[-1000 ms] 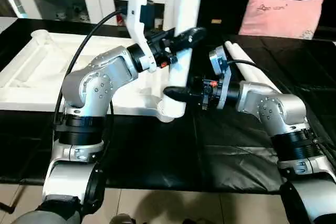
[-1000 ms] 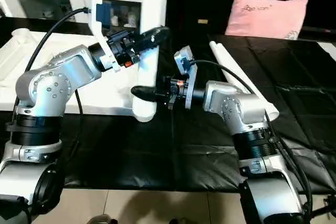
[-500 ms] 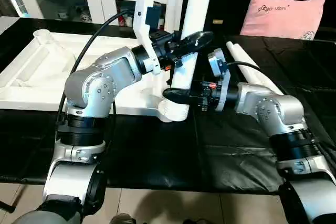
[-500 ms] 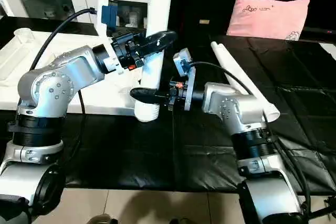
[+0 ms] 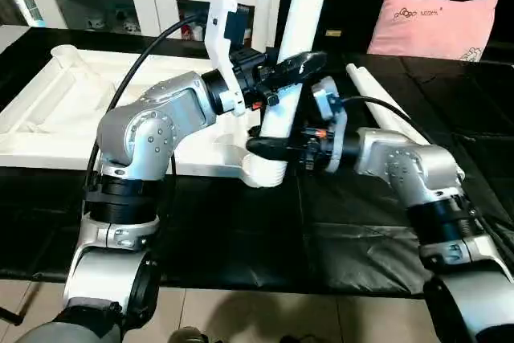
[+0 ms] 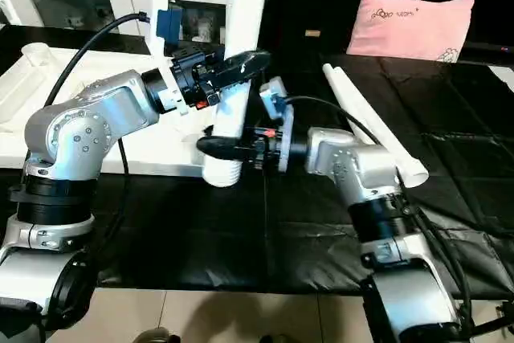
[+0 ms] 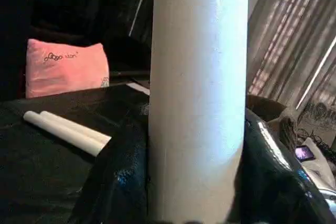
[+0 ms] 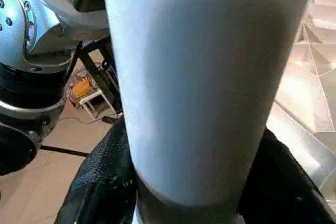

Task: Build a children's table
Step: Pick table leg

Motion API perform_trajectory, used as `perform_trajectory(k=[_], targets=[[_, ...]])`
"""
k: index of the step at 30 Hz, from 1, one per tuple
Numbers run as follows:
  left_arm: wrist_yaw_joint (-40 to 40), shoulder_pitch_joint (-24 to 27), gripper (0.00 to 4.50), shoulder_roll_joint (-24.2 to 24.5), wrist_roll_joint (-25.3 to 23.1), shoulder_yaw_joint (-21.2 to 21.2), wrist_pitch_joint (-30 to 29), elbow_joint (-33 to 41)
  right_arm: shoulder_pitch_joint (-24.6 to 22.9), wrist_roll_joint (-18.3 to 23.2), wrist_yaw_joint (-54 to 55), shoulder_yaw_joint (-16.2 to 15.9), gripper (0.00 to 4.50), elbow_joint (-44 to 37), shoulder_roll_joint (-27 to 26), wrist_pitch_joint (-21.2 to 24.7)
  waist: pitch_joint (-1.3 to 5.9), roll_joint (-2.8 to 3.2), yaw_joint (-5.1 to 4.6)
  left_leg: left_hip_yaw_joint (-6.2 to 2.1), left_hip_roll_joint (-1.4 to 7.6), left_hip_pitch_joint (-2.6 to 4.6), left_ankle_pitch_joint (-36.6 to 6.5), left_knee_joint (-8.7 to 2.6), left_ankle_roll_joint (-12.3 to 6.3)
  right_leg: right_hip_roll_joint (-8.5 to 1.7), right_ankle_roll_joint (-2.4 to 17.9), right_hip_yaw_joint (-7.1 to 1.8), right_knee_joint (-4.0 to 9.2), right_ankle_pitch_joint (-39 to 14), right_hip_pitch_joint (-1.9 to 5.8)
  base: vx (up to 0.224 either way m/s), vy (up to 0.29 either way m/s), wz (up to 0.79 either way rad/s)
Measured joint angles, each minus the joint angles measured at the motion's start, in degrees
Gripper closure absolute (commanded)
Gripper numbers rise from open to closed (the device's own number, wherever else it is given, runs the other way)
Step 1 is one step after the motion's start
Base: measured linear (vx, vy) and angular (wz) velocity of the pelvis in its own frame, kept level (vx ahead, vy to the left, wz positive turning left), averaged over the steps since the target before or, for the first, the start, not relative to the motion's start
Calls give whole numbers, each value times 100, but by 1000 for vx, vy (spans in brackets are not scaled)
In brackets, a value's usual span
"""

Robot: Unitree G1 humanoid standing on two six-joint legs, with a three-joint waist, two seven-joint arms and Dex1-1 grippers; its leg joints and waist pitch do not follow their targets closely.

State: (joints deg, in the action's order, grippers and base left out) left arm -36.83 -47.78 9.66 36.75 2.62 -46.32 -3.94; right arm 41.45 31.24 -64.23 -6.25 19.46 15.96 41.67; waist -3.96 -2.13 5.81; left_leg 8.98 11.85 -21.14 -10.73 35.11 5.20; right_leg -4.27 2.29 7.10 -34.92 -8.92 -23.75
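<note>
Left gripper (image 5: 291, 64) clamps the upright leg (image 5: 299, 30) high; right gripper (image 5: 269, 147) grips it just above the tabletop (image 5: 72, 110) socket.

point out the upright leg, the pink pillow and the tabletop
upright leg (image 5: 303, 14), left eye view, upper shaft
pink pillow (image 5: 438, 26), left eye view, middle
tabletop (image 5: 48, 130), left eye view, near rim

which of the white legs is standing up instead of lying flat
The leg held between both grippers, rising from the tabletop's near corner socket. The other legs lie flat on the black cloth, toward the pink pillow.
</note>
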Motion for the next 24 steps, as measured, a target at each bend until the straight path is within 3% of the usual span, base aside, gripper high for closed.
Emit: perform_trajectory(k=[3,4,5,8,9,13,19,24], targets=[[0,0,265,3,-12,-2,11,0,1,-28,-8,-4,249,7,0,-49,0,0,3,0,0,1,0,0,0,0,0,0,0,0,0,0,0,0],[0,0,209,3,-15,-2,12,0,1,-31,-10,-5,251,14,0,-63,0,0,4,0,0,1,0,0,0,0,0,0,0,0,0,0,0,0],[0,0,195,1,-12,-3,7,5,1,-34,-11,-5,251,24,-3,-78,0,0,3,0,0,0,0,0,0,0,0,0,0,0,0,0,0,0],[-5,0,192,-1,21,-7,-10,99,1,-35,-5,3,251,81,-9,-109,0,0,4,0,0,0,0,0,0,0,0,0,0,0,0,0,0,0],[-5,0,160,-1,24,-6,-14,123,1,-34,-5,3,252,92,-9,-121,0,0,3,0,0,0,0,0,0,0,0,0,0,0,0,0,0,0],[-9,48,127,-35,236,77,-200,308,-2,-34,-5,4,252,64,-75,-204,0,0,-1,0,1,0,0,0,0,0,0,0,-1,0,0,0,0,0],[80,72,81,-351,445,356,-103,381,-4,-39,441,163,252,-25,-372,-527,0,0,-5,0,1,1,1,1,2,0,0,0,-2,0,2,0,0,0],[139,-20,71,-513,914,655,31,571,-63,-127,1057,540,253,374,-450,-643,3,-5,46,-1,0,6,1,5,1,-2,1,0,0,1,0,0,0,0]])
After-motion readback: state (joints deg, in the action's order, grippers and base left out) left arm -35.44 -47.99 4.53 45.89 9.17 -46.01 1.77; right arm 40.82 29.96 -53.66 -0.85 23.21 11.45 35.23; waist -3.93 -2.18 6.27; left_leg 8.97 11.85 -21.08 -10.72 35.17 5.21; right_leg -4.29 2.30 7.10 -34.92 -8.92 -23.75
